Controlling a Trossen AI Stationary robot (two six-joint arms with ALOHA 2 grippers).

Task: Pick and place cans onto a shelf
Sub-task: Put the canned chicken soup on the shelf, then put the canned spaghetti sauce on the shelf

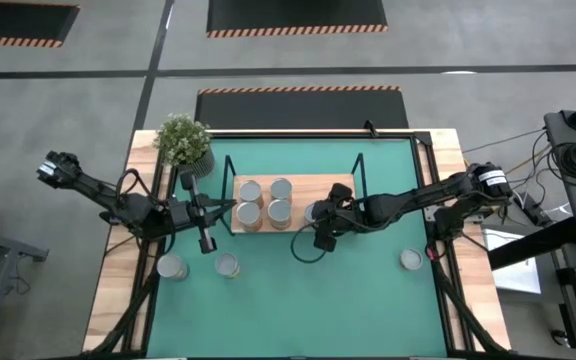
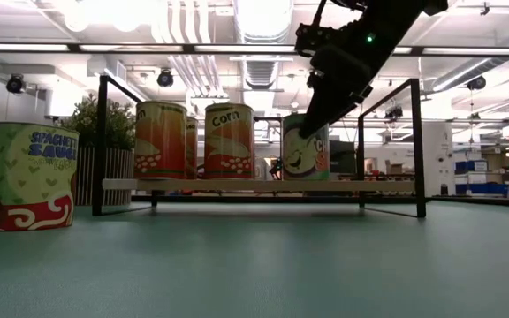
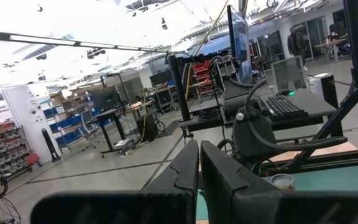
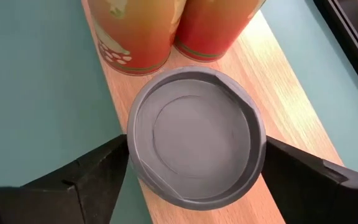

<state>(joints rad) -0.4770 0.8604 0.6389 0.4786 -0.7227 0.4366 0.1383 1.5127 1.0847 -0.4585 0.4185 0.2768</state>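
Hovering over the shelf [image 1: 293,203], the right gripper [image 1: 321,214] straddles a can [image 4: 196,137] that stands on the wooden board; in the right wrist view its two fingers [image 4: 79,180] sit spread on either side of the can's grey top, just beside the rim, and I cannot tell whether they touch it. In the low view this green-labelled can [image 2: 305,148] stands upright on the board with the gripper [image 2: 325,93] coming down on it from above.

Four more cans [image 1: 265,202] stand in a tight square on the board's left part, near the fifth. Two of them show just beyond the fifth can in the right wrist view, with red-orange labels [image 4: 160,28].

Three cans remain on the green bench [image 1: 298,290]: two [image 1: 172,267] [image 1: 227,265] near the front left, close together, and one [image 1: 411,260] at the right, well apart from the shelf. A spaghetti-sauce can [image 2: 28,177] looms at the left of the low view.

The left gripper [image 1: 206,222] waits left of the shelf, its fingers [image 3: 185,171] pressed together and holding nothing. A potted plant [image 1: 184,140] stands at the bench's back left corner.
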